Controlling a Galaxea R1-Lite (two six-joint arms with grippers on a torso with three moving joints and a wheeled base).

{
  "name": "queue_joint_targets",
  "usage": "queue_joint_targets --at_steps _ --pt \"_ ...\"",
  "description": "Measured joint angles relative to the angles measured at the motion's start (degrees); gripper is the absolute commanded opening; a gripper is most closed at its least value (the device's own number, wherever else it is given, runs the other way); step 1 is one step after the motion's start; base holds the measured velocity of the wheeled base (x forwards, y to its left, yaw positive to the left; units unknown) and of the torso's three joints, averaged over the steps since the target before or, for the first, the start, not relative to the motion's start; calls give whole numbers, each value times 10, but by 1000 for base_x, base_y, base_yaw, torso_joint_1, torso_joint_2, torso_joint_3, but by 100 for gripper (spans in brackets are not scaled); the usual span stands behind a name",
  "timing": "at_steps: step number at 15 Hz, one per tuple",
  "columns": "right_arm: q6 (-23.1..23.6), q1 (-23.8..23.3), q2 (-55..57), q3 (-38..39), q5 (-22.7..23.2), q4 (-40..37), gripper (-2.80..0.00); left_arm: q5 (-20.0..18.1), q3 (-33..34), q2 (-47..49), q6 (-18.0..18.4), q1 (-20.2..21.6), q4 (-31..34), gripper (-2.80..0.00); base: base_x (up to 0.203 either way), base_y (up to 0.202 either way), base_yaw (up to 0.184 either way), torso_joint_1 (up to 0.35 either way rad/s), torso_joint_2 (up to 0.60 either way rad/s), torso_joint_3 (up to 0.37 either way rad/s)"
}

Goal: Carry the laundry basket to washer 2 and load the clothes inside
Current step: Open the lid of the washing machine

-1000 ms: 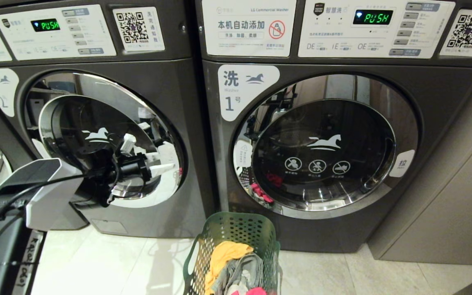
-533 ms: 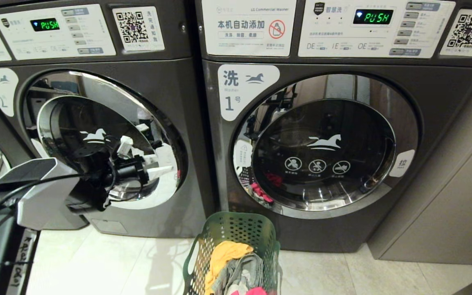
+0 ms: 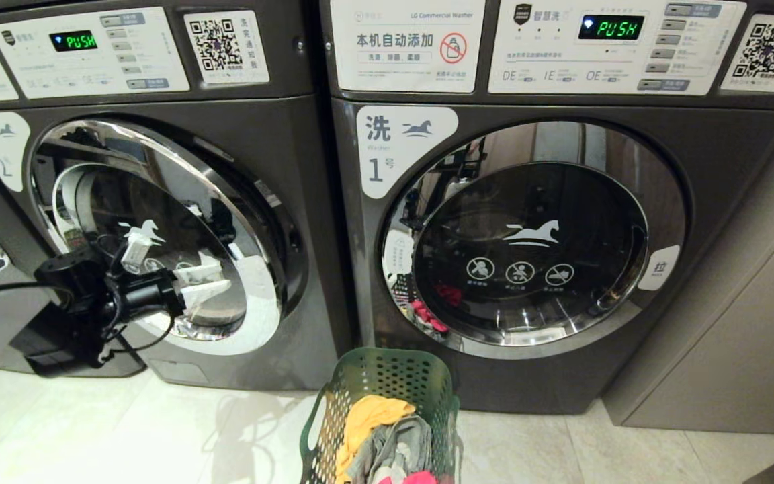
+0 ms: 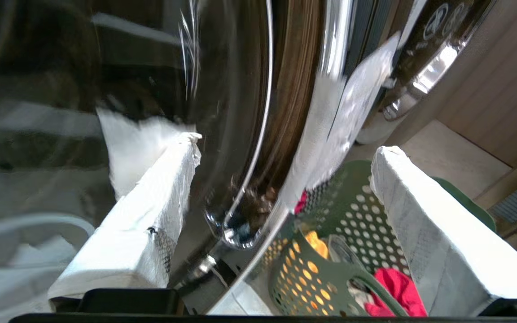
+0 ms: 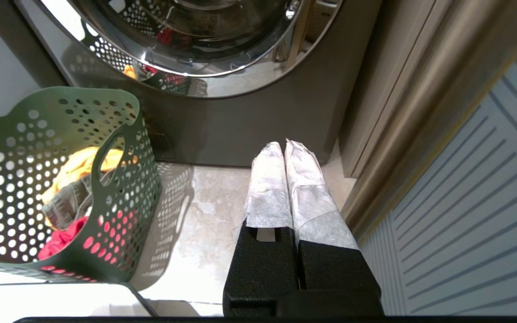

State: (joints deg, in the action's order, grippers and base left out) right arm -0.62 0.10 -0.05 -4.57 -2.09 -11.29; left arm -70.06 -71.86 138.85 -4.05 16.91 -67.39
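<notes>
Washer 2 (image 3: 179,202) door swung ajar; clothes (image 3: 387,437) remain in laundry basket (image 3: 387,376).

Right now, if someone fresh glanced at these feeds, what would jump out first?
Probably washer 2 on the left, its chrome-rimmed door swung partly open with the left gripper open right in front of the glass. Next, the green laundry basket on the floor before washer 1, the clothes not yet loaded. The right gripper hangs shut and empty above the floor.
</notes>
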Motion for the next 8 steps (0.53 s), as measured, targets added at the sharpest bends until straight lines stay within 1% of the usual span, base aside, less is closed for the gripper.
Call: queue_joint_targets --at_steps 2,4,6,8 --pt "0 0 0 0 0 0 -280 2 21 -16 0 32 -3 0 0 0 0 0 0 0" --pt "0 0 0 0 0 0 -280 1 61 -43 0 59 -9 0 0 0 0 0 0 0" --pt "0 0 0 0 0 0 -280 -1 119 -96 -3 87 -15 0 0 0 0 0 0 0" --pt "0 0 0 0 0 0 -280 1 180 -182 -19 117 -16 0 0 0 0 0 0 0"
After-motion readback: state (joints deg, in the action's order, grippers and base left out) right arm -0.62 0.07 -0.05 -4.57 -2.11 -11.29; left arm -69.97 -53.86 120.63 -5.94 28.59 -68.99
